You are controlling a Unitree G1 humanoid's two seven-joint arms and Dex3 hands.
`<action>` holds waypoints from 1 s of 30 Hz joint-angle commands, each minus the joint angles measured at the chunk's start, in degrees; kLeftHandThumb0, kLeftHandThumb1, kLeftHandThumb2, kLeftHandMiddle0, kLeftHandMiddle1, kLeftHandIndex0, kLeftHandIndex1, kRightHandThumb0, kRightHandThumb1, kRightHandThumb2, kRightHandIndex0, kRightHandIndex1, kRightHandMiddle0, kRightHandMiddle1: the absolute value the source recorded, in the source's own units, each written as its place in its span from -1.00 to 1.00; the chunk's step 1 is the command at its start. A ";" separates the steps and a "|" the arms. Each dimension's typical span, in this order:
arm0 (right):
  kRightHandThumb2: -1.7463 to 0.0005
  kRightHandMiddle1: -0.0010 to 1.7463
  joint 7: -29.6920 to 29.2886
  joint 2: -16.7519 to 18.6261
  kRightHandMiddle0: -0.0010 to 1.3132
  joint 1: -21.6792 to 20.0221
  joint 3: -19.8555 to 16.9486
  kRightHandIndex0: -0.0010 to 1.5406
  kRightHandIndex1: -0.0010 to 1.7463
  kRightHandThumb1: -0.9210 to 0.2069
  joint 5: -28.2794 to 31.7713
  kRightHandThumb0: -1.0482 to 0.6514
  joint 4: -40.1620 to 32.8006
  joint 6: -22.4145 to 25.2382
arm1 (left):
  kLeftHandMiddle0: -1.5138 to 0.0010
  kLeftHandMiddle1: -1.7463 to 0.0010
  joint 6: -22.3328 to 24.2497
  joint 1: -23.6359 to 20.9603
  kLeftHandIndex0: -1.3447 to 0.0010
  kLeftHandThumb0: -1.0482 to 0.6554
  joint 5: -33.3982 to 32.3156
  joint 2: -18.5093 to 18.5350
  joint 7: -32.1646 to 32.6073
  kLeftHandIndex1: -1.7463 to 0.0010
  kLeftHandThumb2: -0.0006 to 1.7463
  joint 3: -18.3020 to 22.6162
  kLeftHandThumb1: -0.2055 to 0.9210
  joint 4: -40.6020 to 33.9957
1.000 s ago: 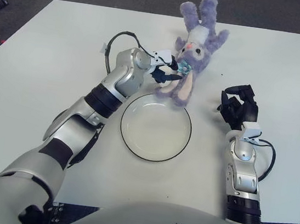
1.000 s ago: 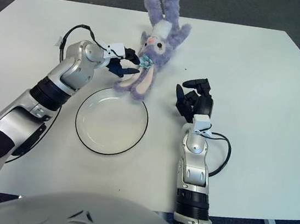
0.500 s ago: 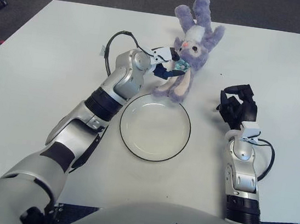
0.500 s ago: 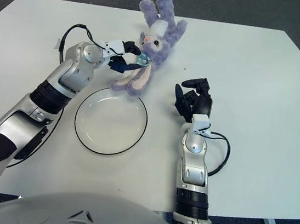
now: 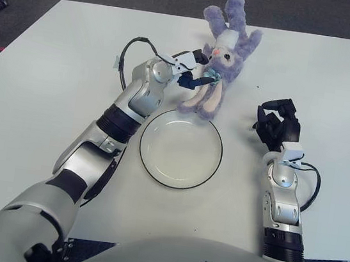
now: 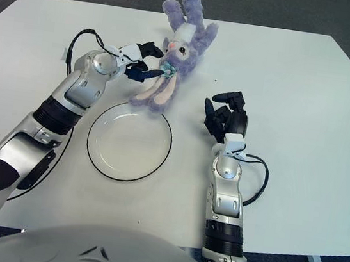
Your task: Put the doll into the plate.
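Since a moment ago the left hand (image 5: 194, 75) is letting its fingers spread off the purple doll (image 5: 218, 56), which is lying toward the table's (image 5: 55, 63) far edge just beyond the empty plate (image 5: 181, 150), while the right hand (image 5: 279, 124) is staying curled, holding nothing, right of the plate.

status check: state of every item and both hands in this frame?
doll: lying on the table, beyond the plate, not in it
plate: empty, flat on the table
left hand: at the doll's left side, fingers spread, touching it but not closed on it
right hand: idle, right of the plate, fingers curled, holding nothing
table: white, bearing doll and plate
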 commanded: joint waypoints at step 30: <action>0.58 0.82 0.71 -19.47 -0.45 -19.94 -2.12 -0.05 1.00 -1.00 -11.66 -0.19 20.09 -9.45 | 0.87 -0.32 -4.30 -1.46 0.95 -0.69 0.50 0.28 0.94 0.07 -0.41 -1.88 1.00 5.22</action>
